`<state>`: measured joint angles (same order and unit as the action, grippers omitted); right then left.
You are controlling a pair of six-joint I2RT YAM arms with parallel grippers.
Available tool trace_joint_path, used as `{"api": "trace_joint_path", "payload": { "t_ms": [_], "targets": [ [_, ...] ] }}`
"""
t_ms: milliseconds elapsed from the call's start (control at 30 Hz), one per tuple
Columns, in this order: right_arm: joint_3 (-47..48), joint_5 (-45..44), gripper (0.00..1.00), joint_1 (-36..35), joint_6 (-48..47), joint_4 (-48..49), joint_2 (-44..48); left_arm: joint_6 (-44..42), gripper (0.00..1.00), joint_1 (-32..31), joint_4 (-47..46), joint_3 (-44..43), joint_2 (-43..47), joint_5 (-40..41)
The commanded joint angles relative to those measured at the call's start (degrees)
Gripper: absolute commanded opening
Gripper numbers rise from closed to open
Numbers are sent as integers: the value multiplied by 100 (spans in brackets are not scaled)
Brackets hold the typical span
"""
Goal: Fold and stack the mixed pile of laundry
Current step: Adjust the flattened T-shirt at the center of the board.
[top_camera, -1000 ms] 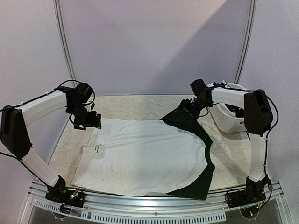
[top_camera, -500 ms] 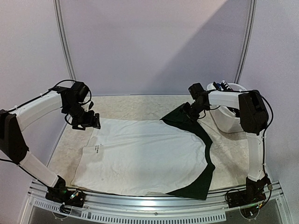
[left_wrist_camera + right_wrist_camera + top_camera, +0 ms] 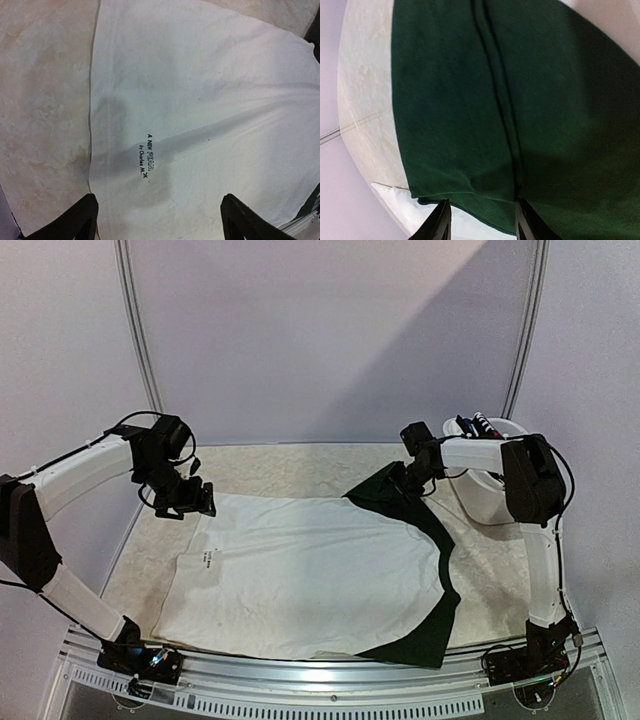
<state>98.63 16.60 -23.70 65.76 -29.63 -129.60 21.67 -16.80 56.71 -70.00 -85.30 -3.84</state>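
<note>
Scene: 1 white T-shirt (image 3: 310, 570) lies spread flat on the table (image 3: 290, 465), and its long axis runs roughly left to right in front of you.
Second garment: a dark green piece (image 3: 432, 625) lies under the shirt and shows only as a band along the shirt's right edge, from the far right corner to the near one.
Left hand (image 3: 159, 220): wide open and holding nothing. It hangs just above the shirt's far left corner, and the cloth spreads from it toward the near edge and to the right. The small black print (image 3: 145, 162) sits between its fingers in the wrist view.
Right hand (image 3: 480, 220): down at the far right tip of the green piece, with its 2 fingers set either side of a raised seam. You cannot tell whether they pinch the cloth.
Tub (image 3: 490, 500): white, just right of the right hand, with more items inside.
Deciding relation: each far corner has its own arm nearest, left for white and right for green.
Judgement: folding has probably not yet begun.
</note>
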Motion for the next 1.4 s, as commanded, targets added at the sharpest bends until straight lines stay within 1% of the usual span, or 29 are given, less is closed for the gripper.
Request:
{"api": "trace_joint_path", "payload": {
  "t_ms": [0,233,300,500,567,600,900,1167,1367],
  "targets": [
    [220,-112,42,89,9,54,-242,48,86,52,80,12,100,47],
    [284,-69,37,130,-6,-1,-395,48,86,47,99,-39,67,102],
    [306,-63,33,138,-23,-25,-419,48,86,53,101,-48,50,118],
    [518,-147,8,134,-138,-240,-423,48,86,53,88,-91,-9,137],
    [655,-201,2,134,-195,-331,-402,40,86,49,92,-101,-40,142],
    [730,-211,0,138,-230,-374,-400,35,86,45,90,-114,-46,146],
    [1773,-200,0,33,-596,-508,-687,-17,86,63,95,-248,-218,163],
    [2746,281,0,-151,-990,281,-1410,-68,86,105,192,-392,-381,181],
    [3526,602,0,-200,-1125,671,-2183,-118,86,100,378,-583,-528,254]
  ]
}}
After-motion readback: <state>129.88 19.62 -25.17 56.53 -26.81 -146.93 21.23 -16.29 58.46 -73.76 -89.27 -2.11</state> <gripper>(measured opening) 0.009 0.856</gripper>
